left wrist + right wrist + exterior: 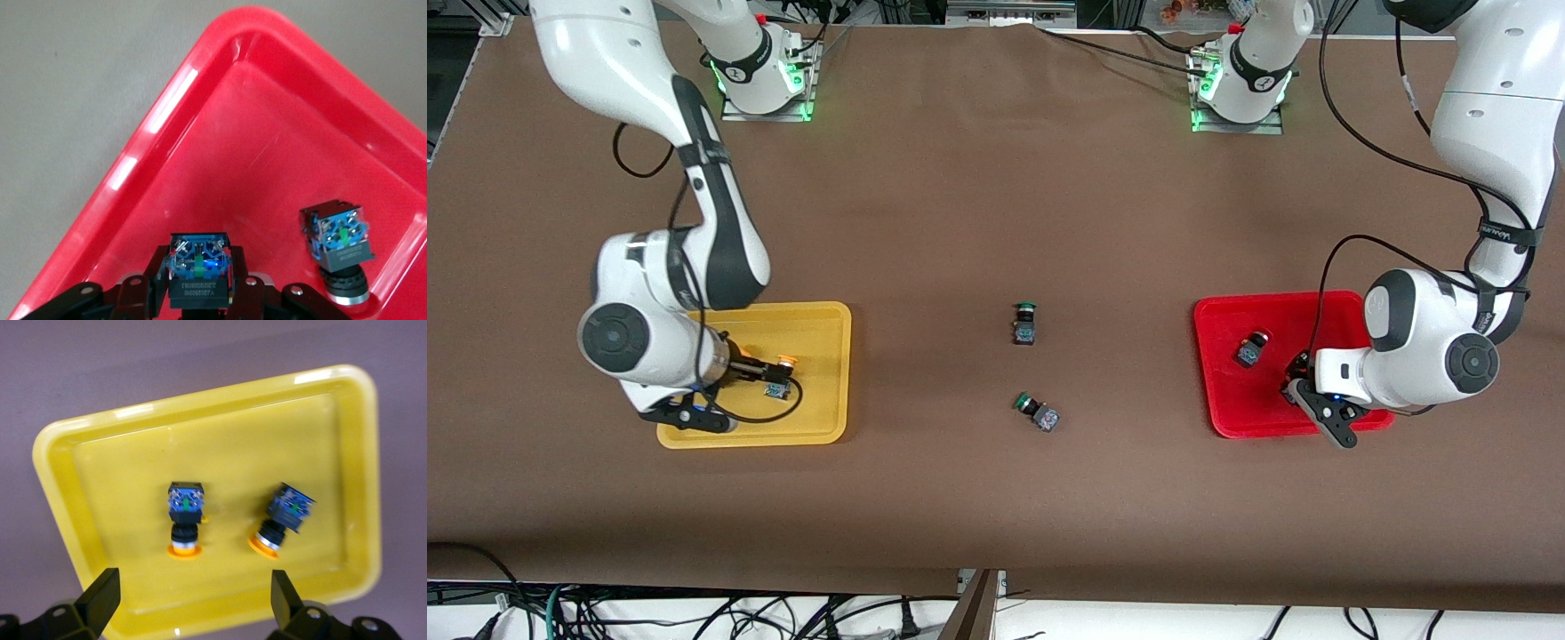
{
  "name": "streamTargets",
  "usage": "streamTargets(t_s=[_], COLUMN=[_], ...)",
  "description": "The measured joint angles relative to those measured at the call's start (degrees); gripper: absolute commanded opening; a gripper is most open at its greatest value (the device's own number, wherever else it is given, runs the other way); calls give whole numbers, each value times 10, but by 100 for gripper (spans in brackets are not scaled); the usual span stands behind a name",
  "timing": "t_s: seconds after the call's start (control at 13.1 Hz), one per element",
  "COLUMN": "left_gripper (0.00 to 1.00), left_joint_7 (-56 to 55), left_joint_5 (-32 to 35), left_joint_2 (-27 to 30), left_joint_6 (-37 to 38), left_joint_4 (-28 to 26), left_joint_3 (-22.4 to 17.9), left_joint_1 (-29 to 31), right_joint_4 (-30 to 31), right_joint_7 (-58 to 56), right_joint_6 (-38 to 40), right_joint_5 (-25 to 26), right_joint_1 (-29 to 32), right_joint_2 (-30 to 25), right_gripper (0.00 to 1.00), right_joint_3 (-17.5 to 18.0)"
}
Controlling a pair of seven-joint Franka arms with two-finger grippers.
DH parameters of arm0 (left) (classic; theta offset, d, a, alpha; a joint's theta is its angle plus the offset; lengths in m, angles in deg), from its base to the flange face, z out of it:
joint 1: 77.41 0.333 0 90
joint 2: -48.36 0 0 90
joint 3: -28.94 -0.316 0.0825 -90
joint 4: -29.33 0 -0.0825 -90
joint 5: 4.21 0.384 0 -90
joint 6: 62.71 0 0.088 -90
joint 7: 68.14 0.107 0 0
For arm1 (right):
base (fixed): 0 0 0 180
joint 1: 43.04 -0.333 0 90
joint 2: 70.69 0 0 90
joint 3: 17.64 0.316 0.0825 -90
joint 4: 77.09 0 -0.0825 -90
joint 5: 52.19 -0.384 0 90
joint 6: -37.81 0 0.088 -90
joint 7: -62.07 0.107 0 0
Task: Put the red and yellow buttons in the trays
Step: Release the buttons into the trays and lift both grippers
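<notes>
The yellow tray (pixel 827 409) lies toward the right arm's end of the table. Two yellow buttons (pixel 185 517) (pixel 283 517) lie in it on their sides; the front view shows one (pixel 781 378). My right gripper (pixel 193 593) is open and empty, well above this tray (pixel 100 453); it also shows in the front view (pixel 751 369). The red tray (pixel 1227 391) lies toward the left arm's end. One red button (pixel 1252 348) (pixel 340 247) lies in it. My left gripper (pixel 199 257) (pixel 1303 369) is shut on another button (pixel 199 273), low over the red tray (pixel 167 113).
Two green-capped switches lie on the brown table between the trays, one (pixel 1024 323) farther from the front camera than the other (pixel 1037 412). Both arm bases stand along the table edge farthest from the front camera.
</notes>
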Motion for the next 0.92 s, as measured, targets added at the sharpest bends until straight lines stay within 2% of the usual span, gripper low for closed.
streamTargets(t_s=[0.38, 0.54, 0.77, 0.92], left_gripper=[100, 100, 100, 100], left_joint_7=[3, 3, -20, -56], left_joint_5=[0, 0, 0, 0], left_joint_2=[1, 6, 52, 100], left_joint_6=[-4, -2, 57, 129], left_joint_4=[-1, 0, 7, 10], left_joint_3=[3, 6, 17, 30], left_joint_1=[2, 2, 1, 1], right_joint_4=[-3, -23, -69, -75], right_joint_7=[-103, -138, -142, -142], right_joint_6=[137, 198, 255, 268], right_joint_5=[0, 0, 0, 0], right_joint_1=[1, 1, 14, 33], right_joint_2=[-102, -133, -151, -172], right_gripper=[100, 100, 100, 100], right_joint_3=[-59, -83, -86, -68])
